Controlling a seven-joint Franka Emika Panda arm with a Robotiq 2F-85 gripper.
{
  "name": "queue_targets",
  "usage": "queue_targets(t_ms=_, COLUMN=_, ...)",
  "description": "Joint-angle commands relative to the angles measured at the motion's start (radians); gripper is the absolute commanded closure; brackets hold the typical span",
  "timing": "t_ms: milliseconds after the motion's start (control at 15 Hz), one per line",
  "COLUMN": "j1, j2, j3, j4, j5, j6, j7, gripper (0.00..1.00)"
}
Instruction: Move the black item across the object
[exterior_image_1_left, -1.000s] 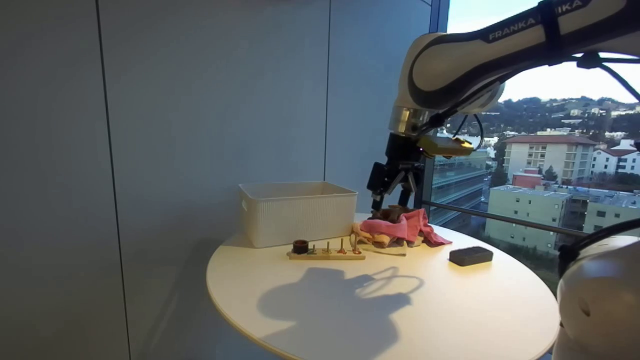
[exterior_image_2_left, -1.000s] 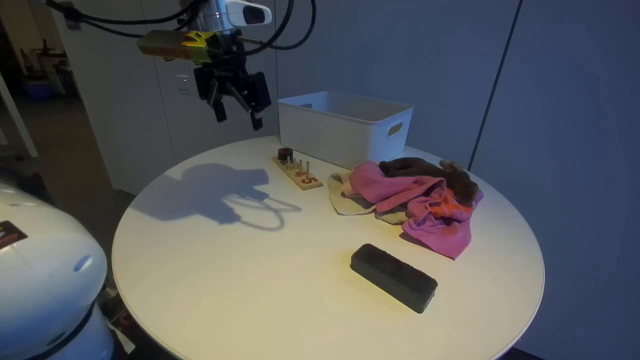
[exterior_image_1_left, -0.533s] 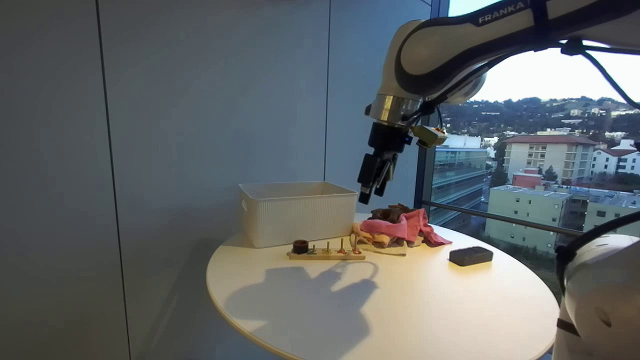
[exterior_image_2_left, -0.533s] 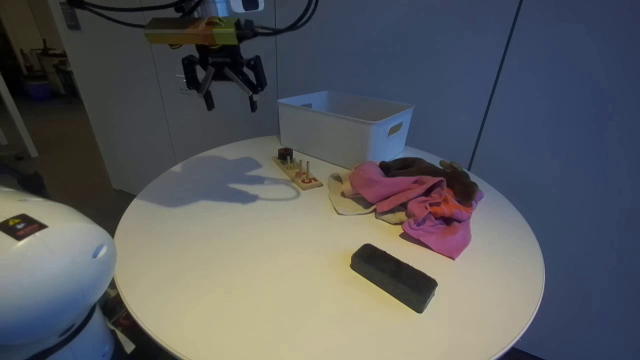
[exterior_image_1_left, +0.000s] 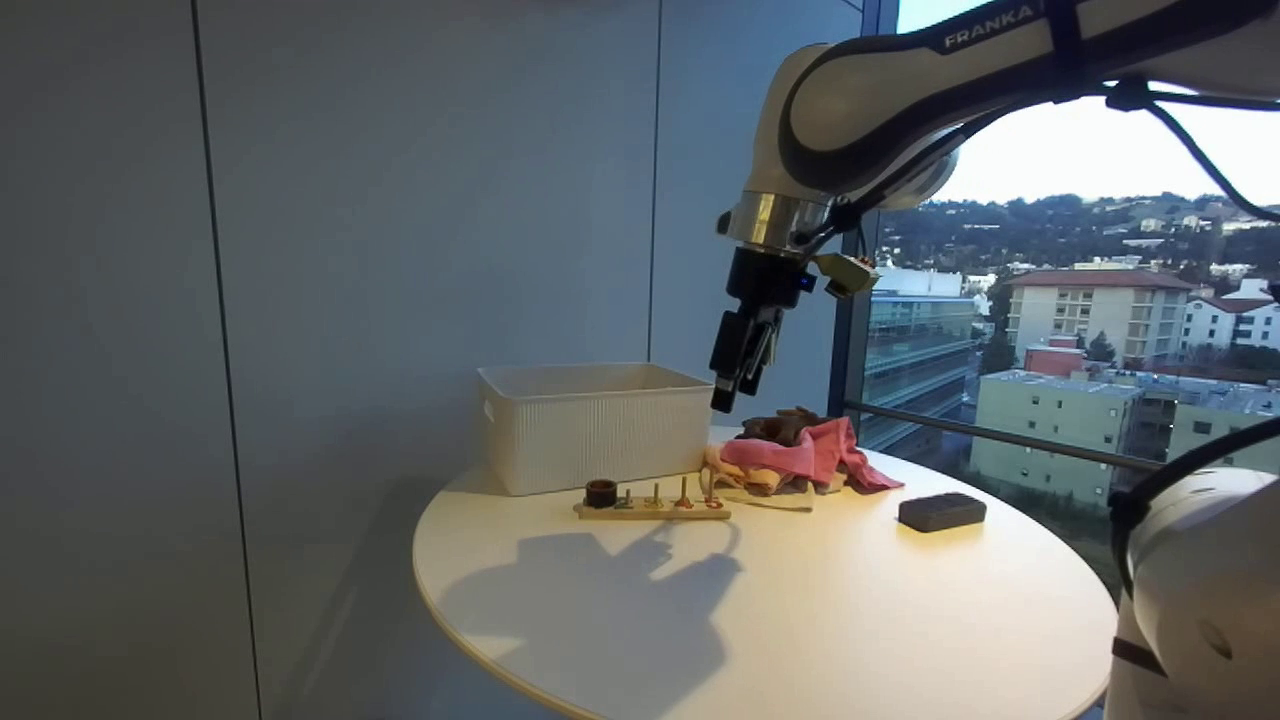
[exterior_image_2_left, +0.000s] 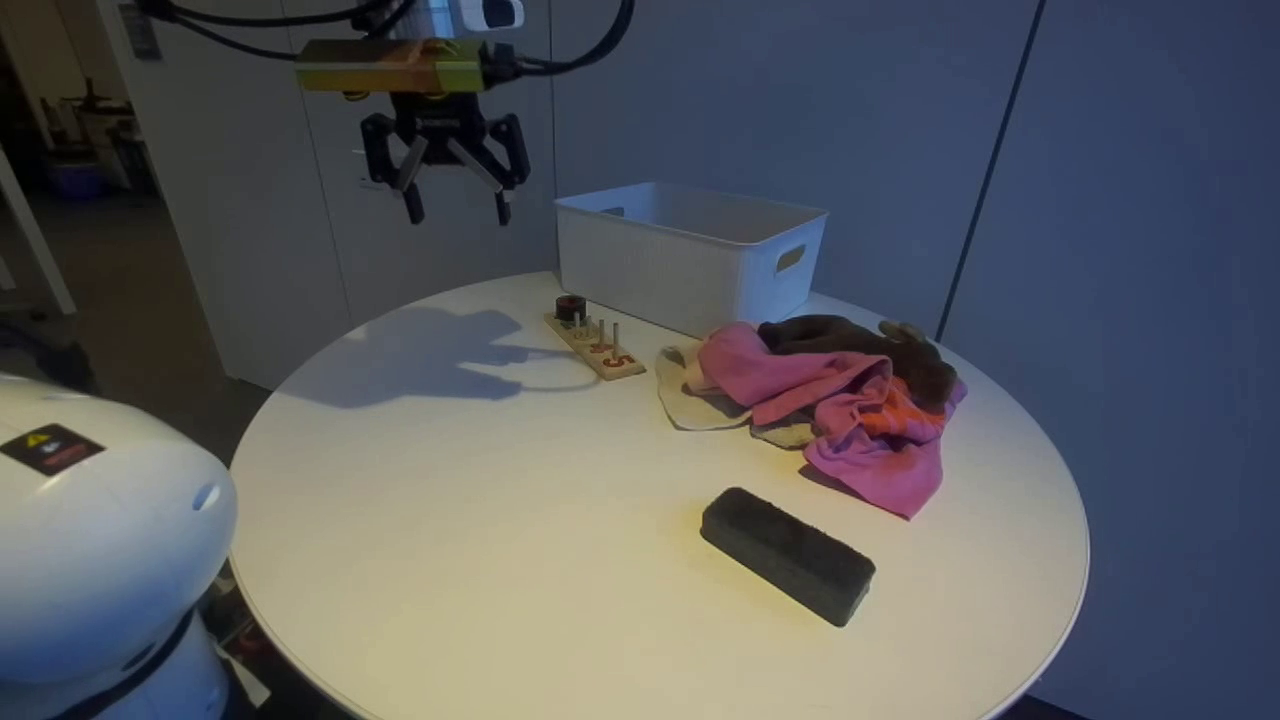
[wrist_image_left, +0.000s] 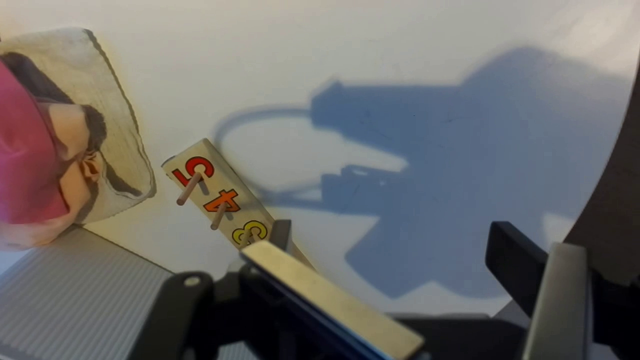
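Note:
The tan strip (exterior_image_1_left: 655, 514) lies on the round table in front of the white box, with several thin upright pegs and painted numbers along its top. It also shows in an exterior view (exterior_image_2_left: 590, 350) and partly in the wrist view (wrist_image_left: 220, 175). The black item (exterior_image_1_left: 601, 493), a small dark round piece, sits at one end of the strip, as an exterior view (exterior_image_2_left: 570, 309) also shows. It is hidden in the wrist view behind a finger. My gripper (exterior_image_1_left: 736, 394) is open and empty, well above the table; its spread fingers show in an exterior view (exterior_image_2_left: 459, 212) and the wrist view (wrist_image_left: 395, 232).
A white box (exterior_image_1_left: 600, 440) stands right behind the strip. A pink-red cloth heap (exterior_image_2_left: 790, 370) with a brown item on top lies beside the strip's other end. A flat black block (exterior_image_2_left: 788, 555) lies farther off on the round table (exterior_image_2_left: 560, 600).
My gripper has risen a little, turned about its axis and shifted toward the white box's side in an exterior view. In the last half second it has moved only slightly. The objects have not moved.

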Motion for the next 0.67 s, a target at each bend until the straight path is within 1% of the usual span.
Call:
queue_targets(t_ms=0, j1=0.003, j2=0.001, j3=-0.002, j4=0.002, j5=-0.002, j6=-0.002, j7=0.002, gripper=0.00)
queue_targets(t_ms=67, j1=0.003, j2=0.001, j3=-0.002, j4=0.002, j5=-0.002, j6=-0.002, j7=0.002, gripper=0.00)
queue_targets(t_ms=133, j1=-0.005, j2=0.024, j3=0.013, j4=0.008, j5=-0.013, j6=0.030, j7=0.028, gripper=0.00)
queue_targets(t_ms=333, j1=0.006, j2=0.108, j3=0.030, j4=0.044, j5=-0.003, j6=0.071, j7=0.046, gripper=0.00)
queue_targets(t_ms=467, j1=0.013, j2=0.178, j3=0.031, j4=0.078, j5=0.011, j6=0.085, j7=0.050, gripper=0.00)
queue_targets(t_ms=600, j1=0.011, j2=0.257, j3=0.040, j4=0.109, j5=-0.003, j6=0.135, j7=0.050, gripper=0.00)
